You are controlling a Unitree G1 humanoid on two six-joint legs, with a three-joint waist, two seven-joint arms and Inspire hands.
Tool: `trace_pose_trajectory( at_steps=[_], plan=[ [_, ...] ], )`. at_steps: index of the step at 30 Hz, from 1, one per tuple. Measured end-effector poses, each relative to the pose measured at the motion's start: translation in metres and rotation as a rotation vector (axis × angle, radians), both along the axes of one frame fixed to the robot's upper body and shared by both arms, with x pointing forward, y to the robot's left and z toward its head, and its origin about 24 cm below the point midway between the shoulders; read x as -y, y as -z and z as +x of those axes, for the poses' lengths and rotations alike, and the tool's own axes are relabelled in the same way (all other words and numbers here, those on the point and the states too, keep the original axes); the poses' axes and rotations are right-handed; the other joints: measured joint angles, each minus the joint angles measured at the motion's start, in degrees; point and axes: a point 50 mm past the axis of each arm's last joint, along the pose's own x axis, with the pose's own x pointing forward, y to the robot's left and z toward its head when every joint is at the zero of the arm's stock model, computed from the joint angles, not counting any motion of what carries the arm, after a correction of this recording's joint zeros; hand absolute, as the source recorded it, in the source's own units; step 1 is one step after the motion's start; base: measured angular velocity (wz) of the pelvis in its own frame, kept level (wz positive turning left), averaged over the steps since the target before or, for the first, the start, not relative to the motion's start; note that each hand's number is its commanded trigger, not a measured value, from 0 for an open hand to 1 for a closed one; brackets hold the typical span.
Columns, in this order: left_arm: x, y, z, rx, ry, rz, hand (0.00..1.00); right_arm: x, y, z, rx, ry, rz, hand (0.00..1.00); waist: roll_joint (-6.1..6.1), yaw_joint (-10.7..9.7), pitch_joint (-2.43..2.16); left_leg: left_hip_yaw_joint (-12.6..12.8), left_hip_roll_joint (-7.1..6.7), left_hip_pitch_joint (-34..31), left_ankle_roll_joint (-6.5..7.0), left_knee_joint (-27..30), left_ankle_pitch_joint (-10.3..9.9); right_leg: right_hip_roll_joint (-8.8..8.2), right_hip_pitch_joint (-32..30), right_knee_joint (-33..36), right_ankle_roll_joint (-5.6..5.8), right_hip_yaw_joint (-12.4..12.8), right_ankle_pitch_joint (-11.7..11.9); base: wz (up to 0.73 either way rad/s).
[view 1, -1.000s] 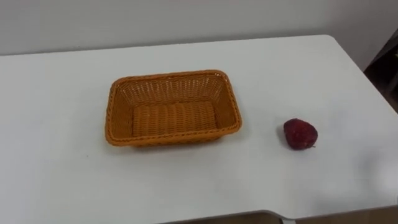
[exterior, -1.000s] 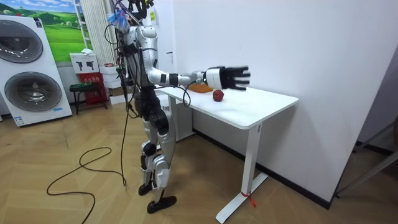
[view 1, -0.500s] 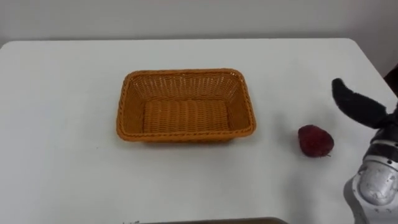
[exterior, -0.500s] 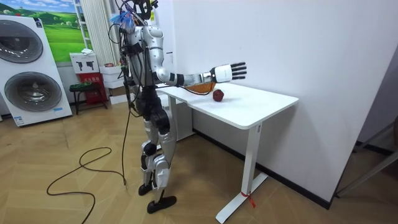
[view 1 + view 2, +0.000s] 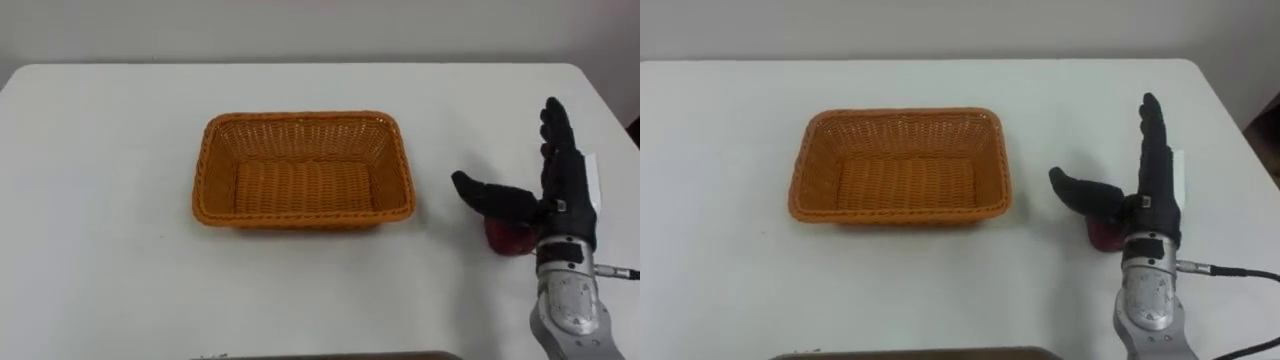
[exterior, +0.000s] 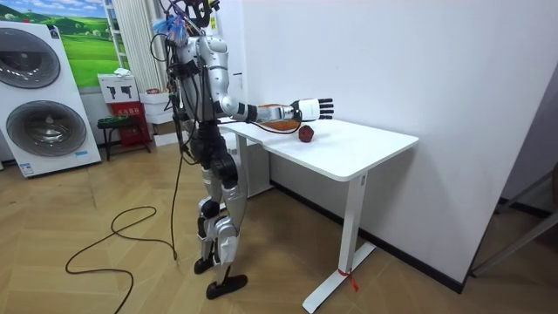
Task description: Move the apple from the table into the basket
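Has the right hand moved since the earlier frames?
Yes. The right hand has moved left, towards the basket: it was right of the apple, and now reaches open across it, thumb on the basket side.

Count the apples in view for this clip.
1. The apple lies on the table, right of the basket, partly hidden behind the open right hand. The basket holds none.
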Motion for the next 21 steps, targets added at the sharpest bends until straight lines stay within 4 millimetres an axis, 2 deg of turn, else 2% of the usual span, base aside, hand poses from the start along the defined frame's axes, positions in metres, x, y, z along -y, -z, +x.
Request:
trace_pose_trajectory(
  at_steps=[4, 8, 21],
  plan=[
    [0.000, 0.000, -0.001, 0.001, -0.013, -0.002, 0.00, -0.004, 0.009, -0.006, -0.044, -0.020, 0.003, 0.00, -0.16, 0.1, -0.11, -0.5, -0.08, 0.0, 0.00, 0.3, 0.0, -0.06, 0.3, 0.0, 0.00, -0.7, 0.0, 0.08],
    [-0.001, 0.000, -0.003, -0.003, -0.015, 0.003, 0.00, -0.005, 0.015, -0.011, -0.073, -0.030, -0.014, 0.00, -0.69, 0.0, -0.51, -0.8, -0.09, -0.2, 0.00, 0.5, 0.0, -0.08, 0.4, 0.0, 0.00, -0.9, 0.0, 0.05],
    [-0.002, -0.001, 0.002, 0.013, -0.015, 0.026, 0.00, -0.004, 0.033, -0.023, -0.114, -0.043, -0.076, 0.00, -0.70, -0.5, -0.57, -1.1, -0.11, 0.9, 0.03, 0.5, 0.0, -0.10, 1.8, -0.1, 0.08, -1.0, 0.1, 0.01]
  ],
)
